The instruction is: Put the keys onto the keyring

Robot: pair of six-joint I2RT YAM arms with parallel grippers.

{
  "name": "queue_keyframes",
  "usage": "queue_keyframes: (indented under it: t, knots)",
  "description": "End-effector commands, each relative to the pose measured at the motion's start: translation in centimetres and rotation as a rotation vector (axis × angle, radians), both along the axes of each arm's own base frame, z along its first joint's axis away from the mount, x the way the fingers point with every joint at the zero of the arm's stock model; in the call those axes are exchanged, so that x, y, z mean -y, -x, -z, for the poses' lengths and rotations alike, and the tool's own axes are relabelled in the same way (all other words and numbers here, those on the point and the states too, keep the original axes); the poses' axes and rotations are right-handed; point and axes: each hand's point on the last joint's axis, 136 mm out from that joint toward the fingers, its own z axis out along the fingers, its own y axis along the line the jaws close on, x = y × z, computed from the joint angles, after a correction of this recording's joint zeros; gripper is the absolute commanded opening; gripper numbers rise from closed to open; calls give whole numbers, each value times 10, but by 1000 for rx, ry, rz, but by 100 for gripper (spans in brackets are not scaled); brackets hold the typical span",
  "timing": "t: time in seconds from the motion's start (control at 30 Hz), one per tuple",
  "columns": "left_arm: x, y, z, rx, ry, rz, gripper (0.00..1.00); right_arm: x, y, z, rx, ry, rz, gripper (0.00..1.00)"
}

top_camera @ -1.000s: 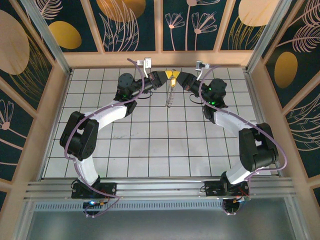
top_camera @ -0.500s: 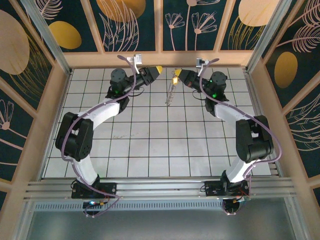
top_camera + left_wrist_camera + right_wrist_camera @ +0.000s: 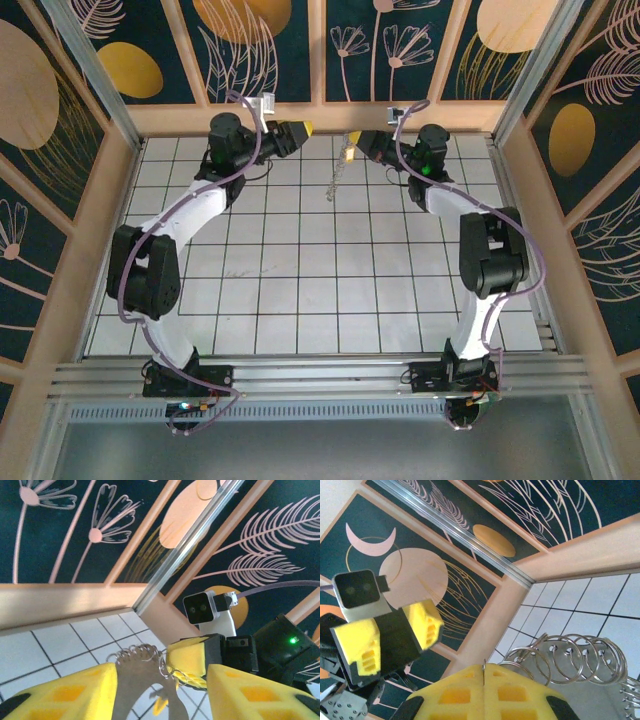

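So in the top view the left gripper [image 3: 303, 128] has let go and backed off toward 11 o'clock on the table, when a second ago it was nose to nose with the right gripper [image 3: 357, 144] up at 12. The right one now carries everything alone. The keyring [image 3: 336, 180] dangles from its tip toward 6 o'clock over the tiles [image 3: 300, 290], with a small yellow-orange bit at its top that I take for the tag on the keys [image 3: 349, 154]. Left wrist view: its yellow fingers [image 3: 65, 695] stand well apart, gripping nothing. Through the gap you can see a bunch of rings and a flat silver piece hanging off the right one's yellow tips at about 1 o'clock. Right wrist view: the pads [image 3: 465, 695] are pressed together on a thin wire of that ring bunch, with the coils fanning out toward 3 o'clock. The left gripper sits off at 9 o'clock, jaws apart. My read: the two-handed part is over, but I honestly can't tell whether the key is actually on the chain.
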Motion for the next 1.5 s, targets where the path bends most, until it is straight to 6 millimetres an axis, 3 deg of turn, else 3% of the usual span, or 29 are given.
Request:
queue_keyframes:
  t: [0.0,0.17,0.43,0.83,1.0,1.47]
  knots:
    - [-7,-17,21,-21,-71,17,56,1,-8,-12,67,3,-38,0]
    - [-9,-37,35,-34,-107,45,60,1,-21,3,53,9,-67,0]
    - [9,-51,64,-83,-199,213,60,1,-34,25,18,31,-140,0]
    - [22,-53,84,-130,-185,346,59,-5,-31,43,5,77,-261,0]
    - [25,-50,90,-150,-170,378,59,-8,-30,41,11,78,-284,0]
    - [29,-39,101,-195,-130,471,46,-26,-25,42,18,93,-364,0]
